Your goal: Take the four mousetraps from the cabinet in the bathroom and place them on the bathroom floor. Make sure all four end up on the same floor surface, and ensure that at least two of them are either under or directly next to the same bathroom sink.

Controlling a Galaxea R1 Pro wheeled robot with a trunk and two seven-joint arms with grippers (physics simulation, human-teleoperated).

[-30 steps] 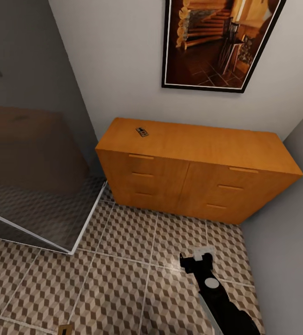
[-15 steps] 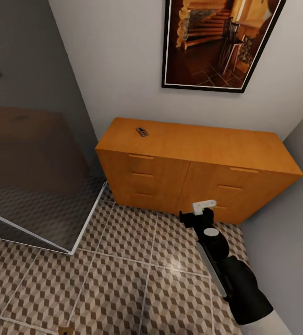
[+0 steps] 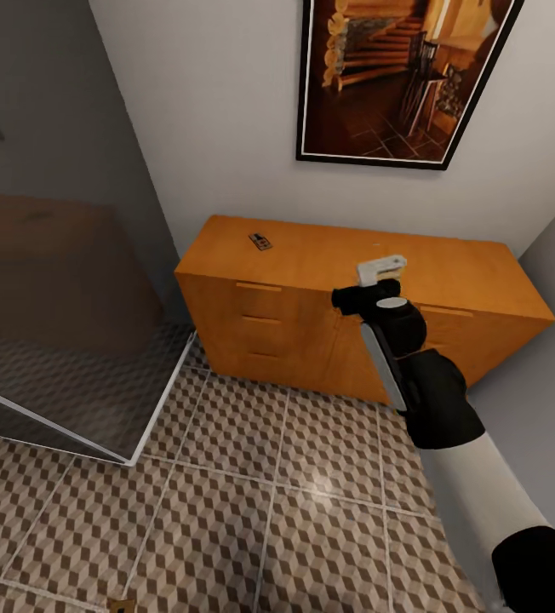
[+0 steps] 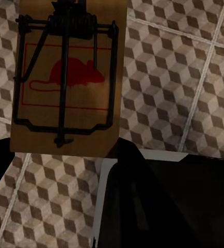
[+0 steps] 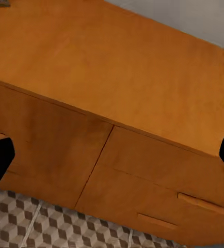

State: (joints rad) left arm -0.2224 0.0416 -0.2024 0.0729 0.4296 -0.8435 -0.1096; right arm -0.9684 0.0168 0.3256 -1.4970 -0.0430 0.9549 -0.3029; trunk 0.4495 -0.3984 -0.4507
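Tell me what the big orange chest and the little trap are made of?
The low orange-brown drawer chest looks like smooth, satin-finished wood: warm even colour with faint grain. The small flat mousetrap in the left wrist view seems pale bare wood printed with a red mouse, with dark wire metal parts, probably steel.

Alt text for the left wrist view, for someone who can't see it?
A wooden mousetrap with a red mouse print and dark wire spring fills the upper half of the frame, seen close up. Behind it lies the cube-patterned tiled floor, with a dark robot part across the lower portion.
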